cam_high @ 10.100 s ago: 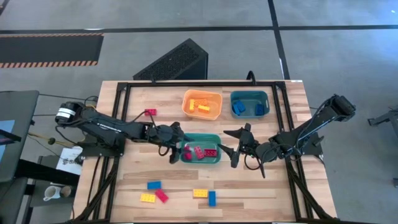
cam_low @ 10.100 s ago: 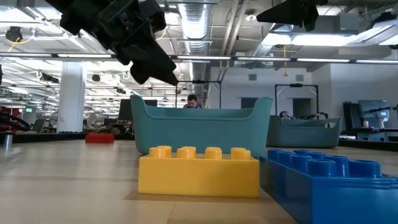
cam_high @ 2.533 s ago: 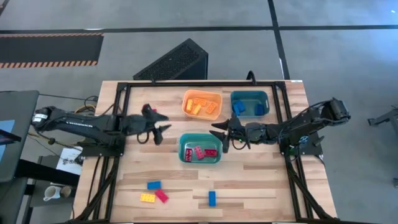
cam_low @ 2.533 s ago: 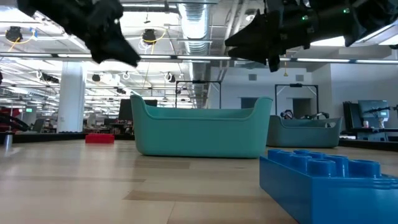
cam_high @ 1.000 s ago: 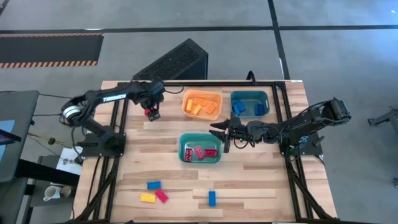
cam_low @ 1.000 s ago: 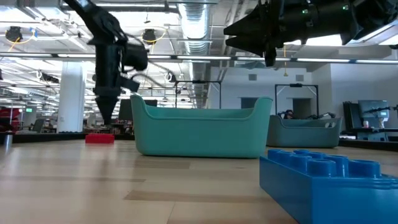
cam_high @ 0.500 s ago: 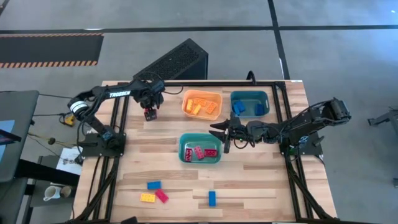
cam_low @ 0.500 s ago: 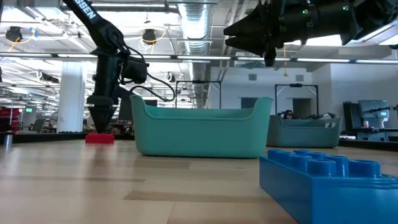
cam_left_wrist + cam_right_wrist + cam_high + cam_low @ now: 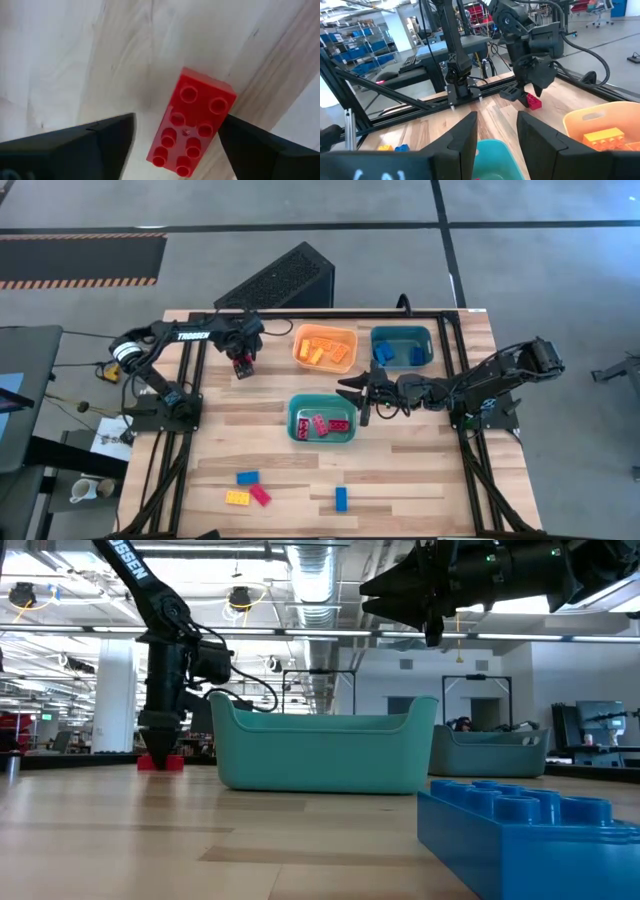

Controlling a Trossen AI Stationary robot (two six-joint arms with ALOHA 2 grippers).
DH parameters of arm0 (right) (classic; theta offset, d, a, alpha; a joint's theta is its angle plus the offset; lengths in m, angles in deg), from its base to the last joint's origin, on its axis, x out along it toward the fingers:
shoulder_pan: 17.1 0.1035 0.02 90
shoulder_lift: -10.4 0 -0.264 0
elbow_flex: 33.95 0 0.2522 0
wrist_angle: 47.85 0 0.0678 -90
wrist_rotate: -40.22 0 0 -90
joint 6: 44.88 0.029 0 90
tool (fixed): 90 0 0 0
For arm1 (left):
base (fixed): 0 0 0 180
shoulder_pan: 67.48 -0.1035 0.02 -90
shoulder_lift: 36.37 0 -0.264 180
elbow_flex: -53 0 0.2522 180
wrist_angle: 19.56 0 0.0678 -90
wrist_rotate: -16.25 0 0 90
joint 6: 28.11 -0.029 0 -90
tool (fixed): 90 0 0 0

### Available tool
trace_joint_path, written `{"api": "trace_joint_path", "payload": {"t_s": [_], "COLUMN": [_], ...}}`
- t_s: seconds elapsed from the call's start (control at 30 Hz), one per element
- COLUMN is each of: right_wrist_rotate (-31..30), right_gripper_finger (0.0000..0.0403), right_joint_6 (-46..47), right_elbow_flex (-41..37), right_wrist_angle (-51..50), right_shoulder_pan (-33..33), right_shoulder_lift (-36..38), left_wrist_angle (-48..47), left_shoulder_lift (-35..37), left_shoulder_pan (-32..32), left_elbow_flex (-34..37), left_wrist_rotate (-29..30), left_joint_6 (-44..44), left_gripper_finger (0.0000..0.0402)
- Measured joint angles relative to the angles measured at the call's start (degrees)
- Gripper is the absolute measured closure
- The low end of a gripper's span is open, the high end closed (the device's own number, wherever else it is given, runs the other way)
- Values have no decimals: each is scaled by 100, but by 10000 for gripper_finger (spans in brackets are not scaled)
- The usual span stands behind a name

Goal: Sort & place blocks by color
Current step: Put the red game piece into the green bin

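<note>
A red brick (image 9: 192, 125) lies flat, studs up, on the table's far left part (image 9: 241, 366). My left gripper (image 9: 240, 358) points down over it, open. Its fingers (image 9: 100, 145) stand on either side of the brick, with a gap showing on one side. In the low view the gripper (image 9: 160, 745) reaches down to the brick (image 9: 160, 762). My right gripper (image 9: 360, 395) hangs open and empty above the far right corner of the near teal bin (image 9: 322, 420), which holds red bricks. It also shows in its wrist view (image 9: 495, 135).
An orange bin (image 9: 325, 347) with yellow bricks and a teal bin (image 9: 402, 346) with blue bricks stand at the far edge. Loose bricks lie near the front: blue (image 9: 247, 477), yellow (image 9: 238, 497), red (image 9: 260, 495) and blue (image 9: 340, 498).
My left gripper has come down over the red brick until its open fingers stand around it at table level. The brick has stayed where it was.
</note>
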State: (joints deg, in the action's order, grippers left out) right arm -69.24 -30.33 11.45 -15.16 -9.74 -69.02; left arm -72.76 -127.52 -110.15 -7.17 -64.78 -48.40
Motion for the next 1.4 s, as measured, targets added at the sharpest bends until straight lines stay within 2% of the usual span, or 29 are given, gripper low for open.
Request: {"api": "trace_joint_path", "payload": {"t_s": [0.13, 0.3, 0.5, 0.63, 0.73, 0.87, 1.0, 1.17, 1.3, 1.4], "right_wrist_rotate": [0, -2, -4, -9, -9, -11, -11, -17, -17, -17], "right_gripper_finger": [244, 244, 244, 244, 244, 244, 244, 244, 244, 244], "right_joint_6": [24, 39, 44, 46, 55, 55, 52, 50, 110, 187], "right_elbow_flex": [0, 0, 0, 0, 0, 0, 0, 0, 0, 0], "right_wrist_angle": [0, 38, 79, 78, 79, 79, 77, 77, 77, 66], "right_shoulder_pan": [0, -2, -2, -7, -7, -6, -27, -50, -74, -79], "right_shoulder_lift": [0, 0, 0, 0, 0, 0, 0, 0, 0, 0], "left_wrist_angle": [93, 59, 271, 231, 293, 634, 1807, 2949, 3505, 3970], "left_shoulder_lift": [23, 31, 400, 964, 1522, 2280, 2954, 3113, 2810, 2484], "left_shoulder_pan": [13, 29, 141, 402, 641, 1203, 2254, 3636, 4556, 5020], "left_elbow_flex": [101, 109, 133, 133, 131, 144, 424, 645, 713, 714], "left_wrist_rotate": [-45, -94, -361, -467, -798, -1432, -1730, -1432, -916, -530], "left_joint_6": [125, 374, 837, 995, 1246, 1745, 2303, 2980, 3265, 3341], "left_gripper_finger": [189, 299, 300, 300, 300, 300, 300, 300, 300, 300]}}
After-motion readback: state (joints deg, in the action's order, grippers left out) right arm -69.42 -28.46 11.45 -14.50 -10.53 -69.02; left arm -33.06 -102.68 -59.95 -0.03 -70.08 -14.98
